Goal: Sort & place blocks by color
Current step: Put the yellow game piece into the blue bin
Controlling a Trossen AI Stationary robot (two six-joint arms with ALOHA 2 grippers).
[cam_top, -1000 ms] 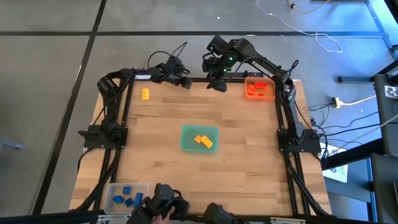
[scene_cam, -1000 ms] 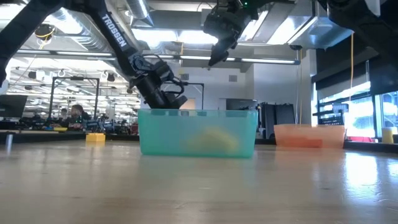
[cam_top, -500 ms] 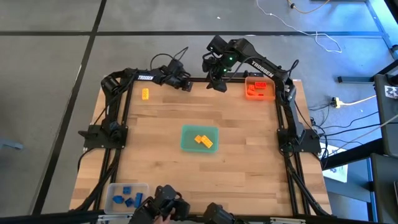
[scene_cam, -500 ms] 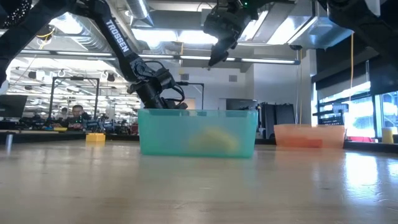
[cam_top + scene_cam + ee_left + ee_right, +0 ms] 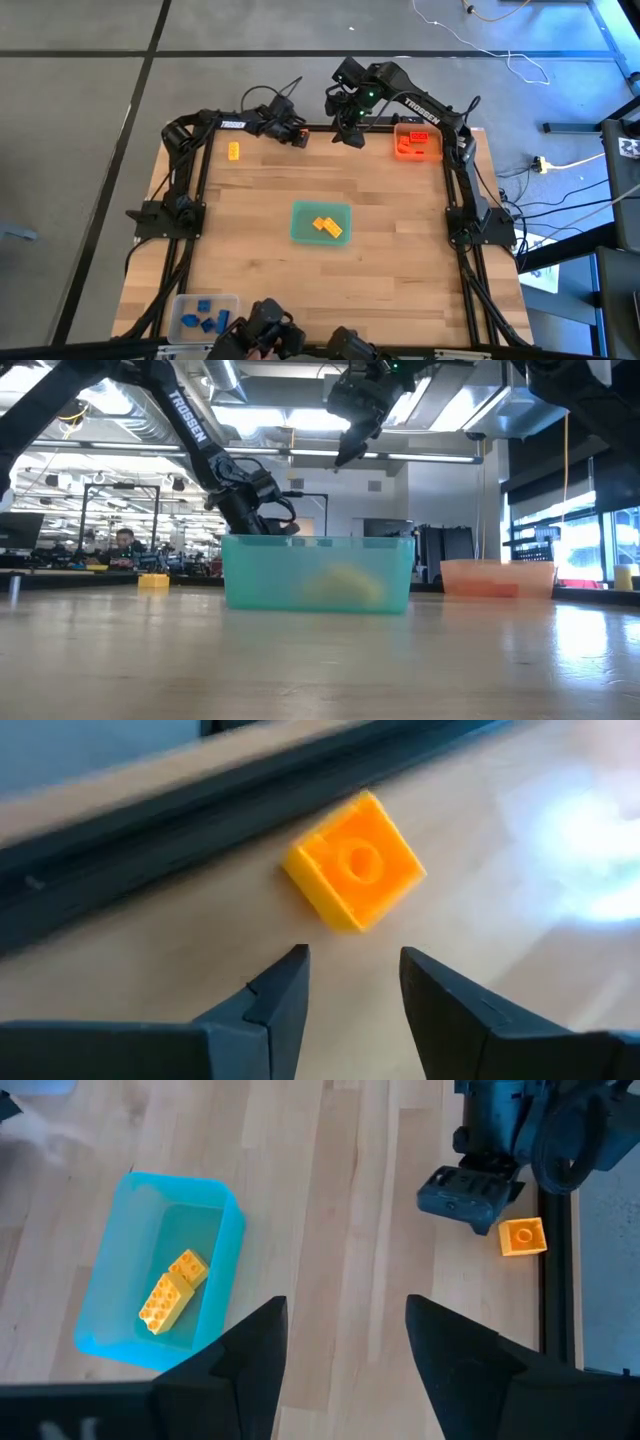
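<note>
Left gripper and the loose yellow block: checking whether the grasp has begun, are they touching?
Apart. In the left wrist view, bare wood shows between the left gripper fingers and the yellow block.

One yellow block [image 5: 233,151] lies alone near the worktop's [image 5: 250,230] far-left corner — two more sit in the green tray [image 5: 321,222]; orange-red blocks [image 5: 415,142] and blue blocks [image 5: 207,317] fill corner trays.

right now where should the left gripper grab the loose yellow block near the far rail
Across its two opposite flat side walls, coming straight down from above. The yellow block lies flat on the table, open underside up, turned diagonal to the left gripper, whose open fingers sit just short of it. So the wrist probably needs to rotate until the fingers face flat sides, not corners.
</note>
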